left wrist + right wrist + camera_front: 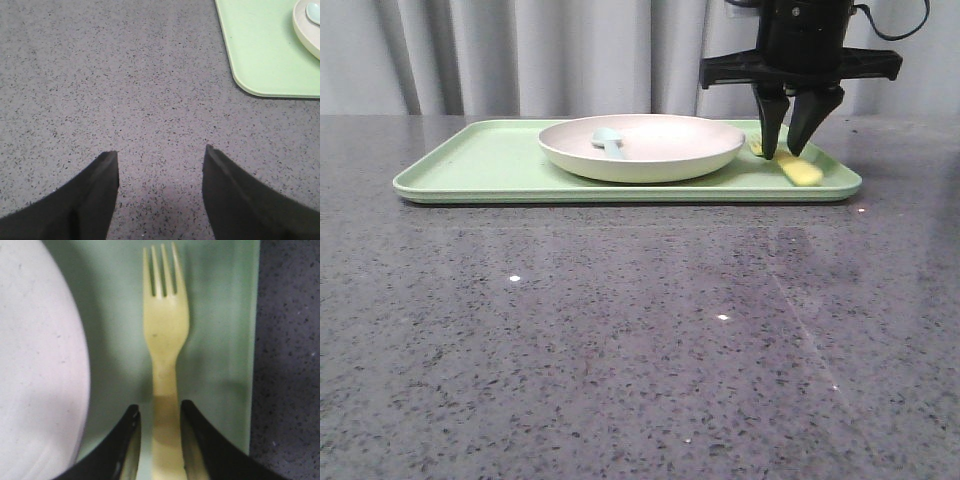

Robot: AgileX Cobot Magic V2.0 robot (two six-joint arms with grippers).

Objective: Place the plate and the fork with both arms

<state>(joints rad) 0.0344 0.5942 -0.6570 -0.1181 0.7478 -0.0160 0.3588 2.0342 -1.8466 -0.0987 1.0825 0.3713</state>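
Fork, small bright yellow plastic (165,390): flat on light-green rectangular tray (470,165), handle between the slightly parted fingers of the lowered right gripper (159,440), just released; withdrawing presumably next; beside it round cream plate (670,145); left gripper (160,165) wide, empty, above grey table (100,75).

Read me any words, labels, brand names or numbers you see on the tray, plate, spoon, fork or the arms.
None: no view shows readable text.
The tray, plate, spoon and fork are plain.
The right gripper shows no marking.
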